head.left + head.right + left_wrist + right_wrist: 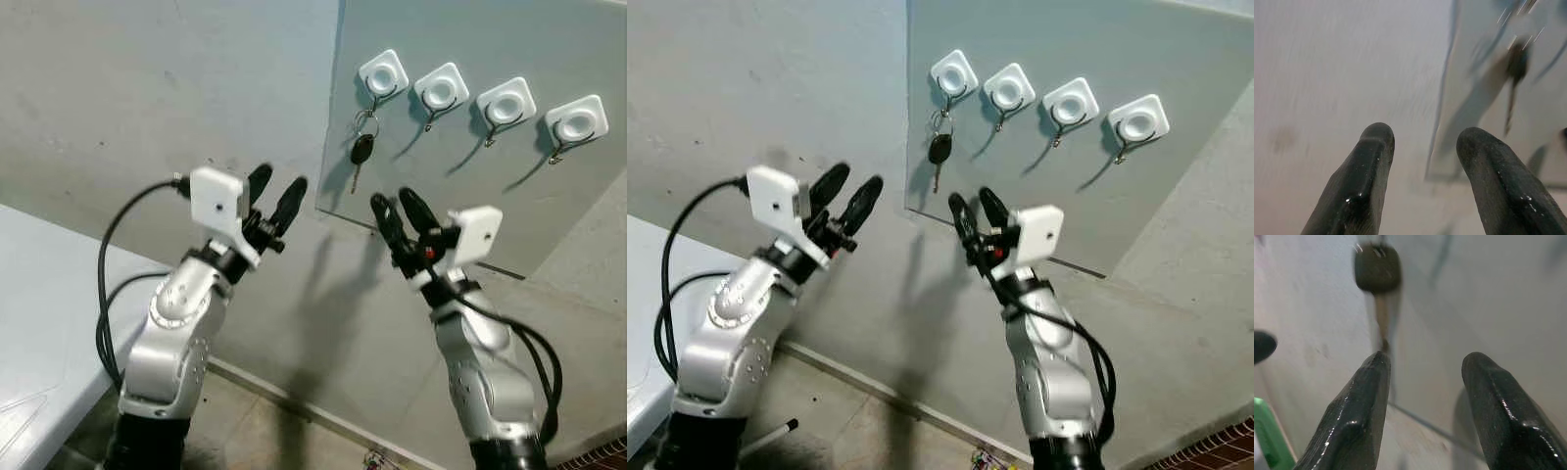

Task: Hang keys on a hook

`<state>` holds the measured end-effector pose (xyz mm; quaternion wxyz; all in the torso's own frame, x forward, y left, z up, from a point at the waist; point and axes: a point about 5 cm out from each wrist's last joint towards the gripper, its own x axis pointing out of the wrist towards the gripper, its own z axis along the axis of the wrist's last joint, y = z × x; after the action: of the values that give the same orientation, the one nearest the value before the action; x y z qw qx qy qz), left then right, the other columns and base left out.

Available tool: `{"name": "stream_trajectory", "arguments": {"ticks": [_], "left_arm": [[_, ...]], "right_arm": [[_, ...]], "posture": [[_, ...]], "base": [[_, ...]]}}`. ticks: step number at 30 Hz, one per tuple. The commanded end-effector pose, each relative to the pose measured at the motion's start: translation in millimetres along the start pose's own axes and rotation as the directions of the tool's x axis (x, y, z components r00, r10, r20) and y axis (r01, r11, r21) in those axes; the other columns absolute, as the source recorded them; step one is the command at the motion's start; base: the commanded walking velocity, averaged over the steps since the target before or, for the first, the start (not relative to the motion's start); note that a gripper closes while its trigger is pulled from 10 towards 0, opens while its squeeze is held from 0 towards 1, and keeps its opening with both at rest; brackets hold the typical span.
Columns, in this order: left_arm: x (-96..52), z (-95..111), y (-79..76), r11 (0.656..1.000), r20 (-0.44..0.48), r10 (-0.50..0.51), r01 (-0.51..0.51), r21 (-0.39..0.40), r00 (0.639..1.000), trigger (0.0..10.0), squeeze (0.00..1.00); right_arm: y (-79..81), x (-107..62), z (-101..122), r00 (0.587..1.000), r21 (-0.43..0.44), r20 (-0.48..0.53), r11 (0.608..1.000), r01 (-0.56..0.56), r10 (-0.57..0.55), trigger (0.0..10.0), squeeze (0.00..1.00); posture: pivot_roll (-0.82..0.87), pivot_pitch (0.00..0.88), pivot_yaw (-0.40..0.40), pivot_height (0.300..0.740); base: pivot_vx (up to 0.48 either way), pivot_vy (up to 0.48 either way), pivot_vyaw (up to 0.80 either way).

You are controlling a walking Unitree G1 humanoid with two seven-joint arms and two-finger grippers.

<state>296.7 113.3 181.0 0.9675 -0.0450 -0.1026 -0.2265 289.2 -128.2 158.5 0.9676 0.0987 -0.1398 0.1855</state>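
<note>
Grey wall fills the frame, with a paler panel (470,186) at upper right carrying four white hooks. Hanging from the leftmost hook (383,75) are the keys (361,147) (black fob, blade down). Below them, the left pincer (275,203) and right pincer (398,212) both point up, fingers spread and empty.
</note>
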Motion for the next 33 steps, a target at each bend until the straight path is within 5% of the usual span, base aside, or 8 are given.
{"name": "stream_trajectory", "arguments": {"ticks": [1, 13, 14, 25, 27, 30, 33], "left_arm": [[-1.8, -9, 1.2, 1.000, -0.023, 0.024, -0.023, 0.007, 0.999, 10.0, 0.00], [-19.7, -48, 10.5, 0.986, -0.121, 0.144, -0.153, -0.065, 0.982, 10.0, 0.00], [-20.8, -52, 15.6, 0.979, -0.137, 0.179, -0.190, -0.069, 0.974, 10.0, 0.00], [-41.4, -81, 37.2, 0.930, -0.200, 0.355, -0.368, -0.027, 0.913, 10.0, 0.00], [-42.7, -84, 37.4, 0.928, -0.204, 0.359, -0.372, -0.024, 0.911, 10.0, 0.00], [-42.0, -84, 37.1, 0.932, -0.203, 0.348, -0.362, -0.034, 0.915, 10.0, 0.00], [-41.4, -84, 37.2, 0.933, -0.198, 0.342, -0.357, -0.040, 0.918, 10.0, 0.00]], "right_arm": [[-2.2, -1.7, 3, 1.000, -0.019, 0.016, 1.000, 0.023, -0.023, 10.0, 1.00], [-11.2, -23.8, -18, 0.988, -0.054, -0.054, 0.989, 0.139, -0.142, 10.0, 1.00], [-14.7, -26.9, -22, 0.983, -0.061, -0.068, 0.984, 0.167, -0.171, 10.0, 0.00], [-38.1, -51.3, -48, 0.934, -0.176, -0.172, 0.943, 0.282, -0.312, 10.0, 0.00], [-38.6, -54.6, -51, 0.925, -0.255, -0.183, 0.925, 0.283, -0.333, 10.0, 0.00], [-35.7, -55.5, -55, 0.934, -0.178, -0.200, 0.949, 0.261, -0.295, 10.0, 0.00], [-36.2, -55.0, -54, 0.934, -0.198, -0.194, 0.945, 0.261, -0.298, 10.0, 0.00]], "posture": [[-0.08, 0.000, -0.047, 0.740], [-0.09, 0.000, -0.045, 0.740], [-0.09, 0.000, -0.044, 0.740], [-0.09, 0.000, -0.047, 0.740], [-0.09, 0.000, -0.047, 0.740], [-0.09, 0.000, -0.047, 0.740], [-0.09, 0.000, -0.047, 0.740]], "base": [[0.000, 0.000, 0.00], [0.000, 0.000, 0.00], [0.000, 0.000, 0.00], [0.000, 0.000, 0.00], [0.000, 0.000, 0.00], [0.000, 0.000, 0.00], [0.000, 0.000, 0.00]]}}
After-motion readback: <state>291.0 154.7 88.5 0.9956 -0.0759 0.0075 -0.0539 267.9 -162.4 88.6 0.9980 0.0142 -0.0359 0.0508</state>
